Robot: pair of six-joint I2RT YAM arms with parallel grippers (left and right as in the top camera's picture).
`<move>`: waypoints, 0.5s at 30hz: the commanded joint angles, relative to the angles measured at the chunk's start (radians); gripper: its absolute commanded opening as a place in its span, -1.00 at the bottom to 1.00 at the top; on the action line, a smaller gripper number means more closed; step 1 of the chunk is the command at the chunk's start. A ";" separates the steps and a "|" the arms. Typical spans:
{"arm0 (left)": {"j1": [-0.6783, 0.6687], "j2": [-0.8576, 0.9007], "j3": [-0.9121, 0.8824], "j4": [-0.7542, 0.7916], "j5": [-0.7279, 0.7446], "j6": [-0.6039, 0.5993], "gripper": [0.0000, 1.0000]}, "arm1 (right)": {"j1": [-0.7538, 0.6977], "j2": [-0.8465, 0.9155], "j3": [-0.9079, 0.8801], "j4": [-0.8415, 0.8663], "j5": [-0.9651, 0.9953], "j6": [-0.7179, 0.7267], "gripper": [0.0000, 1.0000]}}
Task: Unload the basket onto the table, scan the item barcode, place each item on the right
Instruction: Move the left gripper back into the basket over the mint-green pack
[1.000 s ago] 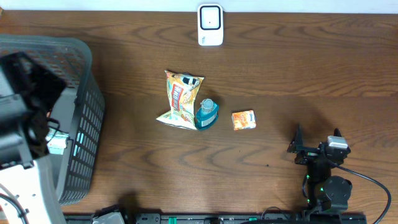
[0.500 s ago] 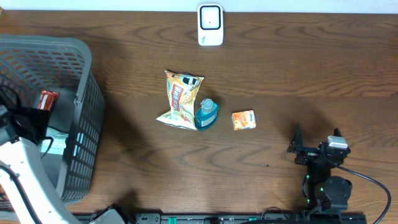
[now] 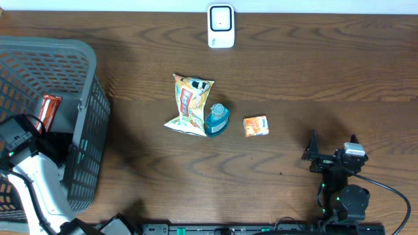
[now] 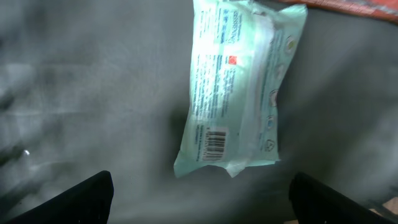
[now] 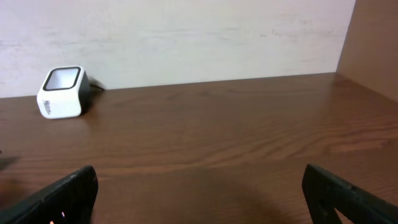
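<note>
Grey plastic mesh basket (image 3: 91,127) fills the left edge of the dark brown wooden table (image 3: 294,72), its left side cut off by the frame. A red-orange packet (image 3: 48,108) lies inside it, and the left arm (image 3: 16,137) reaches down over the rim, hiding its gripper from above. In the left wrist view the left gripper (image 4: 202,208) shows only two dark fingertips (image 4: 81,196) at the bottom corners, spread wide with nothing between them. It hangs over a pale green soft pack (image 4: 239,87) lying flat on the basket floor, with its barcode (image 4: 214,142) face up near the lower end. The pack's print is too blurred to read, and a red strip (image 4: 348,6) at the top right is cut off. At mid-table a yellow-and-orange snack bag (image 3: 188,104) touches a small blue bottle (image 3: 217,119) at its lower right corner, and a small orange box (image 3: 256,125) sits near them, apart. A white barcode scanner (image 3: 221,26) stands at the far edge, well apart from every item. At right, the right gripper (image 3: 332,149) sits near the table's near edge, jaws released and empty; its wrist view shows only fingertips, bare wood and the scanner.
</note>
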 commanded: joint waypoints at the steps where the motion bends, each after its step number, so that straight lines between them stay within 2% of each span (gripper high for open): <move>1: 0.005 0.000 -0.019 0.021 0.005 -0.004 0.80 | 0.005 -0.002 -0.001 -0.003 0.008 -0.012 0.99; 15: 0.005 0.010 -0.021 0.150 0.006 -0.064 0.81 | 0.005 -0.002 -0.001 -0.003 0.008 -0.012 0.98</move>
